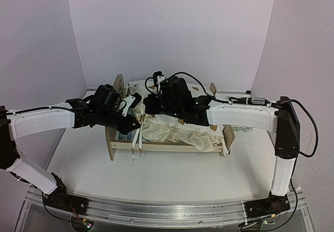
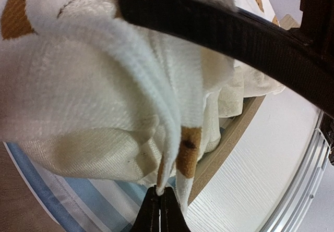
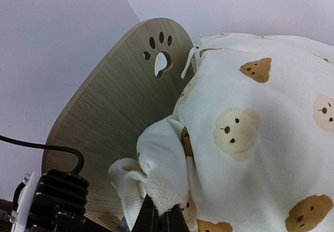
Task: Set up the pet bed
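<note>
The white table (image 1: 172,177) carries the pet bed (image 1: 172,146), a small light plywood frame standing lengthwise across the middle of the surface, beyond the two arm bases. Its tall rounded headboard (image 3: 115,107) is at the left end in the overhead view, with a paw-print cutout (image 3: 159,55) near its top. The low footboard (image 1: 228,137) is at the right end. A cream ruffled quilt (image 3: 250,138) printed with brown and tan bear faces lies heaped over the bed, bunched rather than spread. It hides most of the blue-and-white striped mattress (image 2: 88,198), a strip of which shows beneath the cloth in the left wrist view. The white-and-black left arm (image 1: 42,120) and right arm (image 1: 240,114) reach in from either side toward the headboard end. The left gripper (image 2: 159,195) is clenched, its fingertips pressed together on a thin white tie of the quilt above the plywood side rail (image 2: 235,133). The right gripper (image 3: 159,214) is likewise pinched tight on a fleecy fold of the quilt close to the headboard. Thin white ties (image 1: 139,141) hang down over the near rail.
</note>
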Robot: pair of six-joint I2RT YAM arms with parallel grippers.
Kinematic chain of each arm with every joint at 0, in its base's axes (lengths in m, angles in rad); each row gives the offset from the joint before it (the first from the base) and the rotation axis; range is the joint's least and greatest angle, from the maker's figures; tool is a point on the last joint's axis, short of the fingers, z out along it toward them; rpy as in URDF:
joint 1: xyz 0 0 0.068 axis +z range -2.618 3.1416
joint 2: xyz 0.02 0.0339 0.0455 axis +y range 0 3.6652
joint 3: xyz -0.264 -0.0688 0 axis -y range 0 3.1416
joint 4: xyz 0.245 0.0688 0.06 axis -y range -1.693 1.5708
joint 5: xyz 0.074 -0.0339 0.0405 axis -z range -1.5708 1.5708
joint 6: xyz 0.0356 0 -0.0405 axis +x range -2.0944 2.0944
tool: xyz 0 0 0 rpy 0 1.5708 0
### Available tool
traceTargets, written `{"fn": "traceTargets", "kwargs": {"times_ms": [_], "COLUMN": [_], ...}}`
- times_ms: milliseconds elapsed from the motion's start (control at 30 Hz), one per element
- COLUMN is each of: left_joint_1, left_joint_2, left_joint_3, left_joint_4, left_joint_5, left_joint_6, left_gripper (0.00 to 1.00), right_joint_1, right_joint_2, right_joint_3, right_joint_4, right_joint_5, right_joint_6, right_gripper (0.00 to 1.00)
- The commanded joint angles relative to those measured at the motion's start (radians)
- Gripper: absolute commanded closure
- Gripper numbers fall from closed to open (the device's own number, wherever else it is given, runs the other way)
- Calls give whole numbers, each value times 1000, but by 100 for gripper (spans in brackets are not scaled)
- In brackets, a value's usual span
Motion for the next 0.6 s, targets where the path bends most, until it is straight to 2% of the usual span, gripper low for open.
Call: {"fn": "traceTargets", "kwargs": {"times_ms": [0,167,567], "left_joint_1": [4,4,4], "left_joint_2": [-4,-50,-99], "left_joint_3": [-5,66,219], "left_joint_4": [8,-86,-163], "left_joint_5": [-26,-143,-377], "left_joint_6": [-29,-52,-11], "left_gripper": [100,100,100], "right_joint_1": [-5,-4,-4], "right_joint_2": [-65,-68,-58], "right_joint_3": [-4,-5,-13], "right_joint_4": [41,43,53], "right_joint_5": [2,2,-30], "right_joint_6": [13,10,33], "right_gripper": [100,100,100]}}
